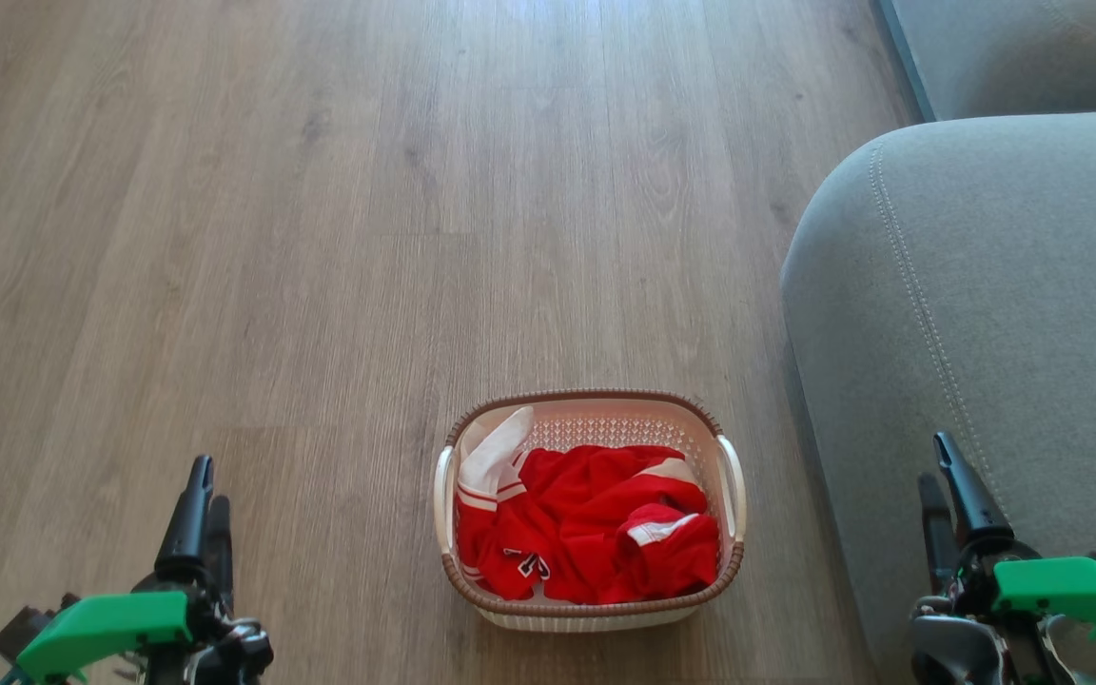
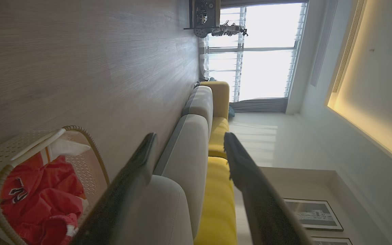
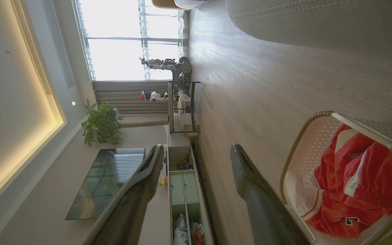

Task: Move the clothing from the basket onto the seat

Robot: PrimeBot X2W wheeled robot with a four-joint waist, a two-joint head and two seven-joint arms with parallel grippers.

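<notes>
1. The left tool (image 1: 208, 485) sits at seven o'clock in the head view, above the wooden floor (image 1: 320, 238); its two dark fingers point to twelve o'clock and stand apart, released, with nothing between them; in its own wrist view the fingers spread wide, with the basket at eight o'clock.
2. The basket (image 1: 596, 394) stands on the floor at six o'clock in the head view, between the two tools and well apart from both; it is white with small holes, a brown rim and a white handle on each side.
3. The clothing (image 1: 586, 523) lies crumpled inside the basket; it is bright red with white stripes; a white panel leans against the basket wall at ten o'clock; a small dark mark shows at seven o'clock of the heap.
4. The seat (image 1: 986, 304) is grey and fills three o'clock in the head view; it is near the basket, with a strip of floor between them; a line of stitching follows its rounded corner.
5. The right tool (image 1: 936, 461) sits at five o'clock in the head view, in front of the seat's near edge; its fingers point to twelve o'clock, released and empty; in its own wrist view the basket with the clothing lies at four o'clock.
</notes>
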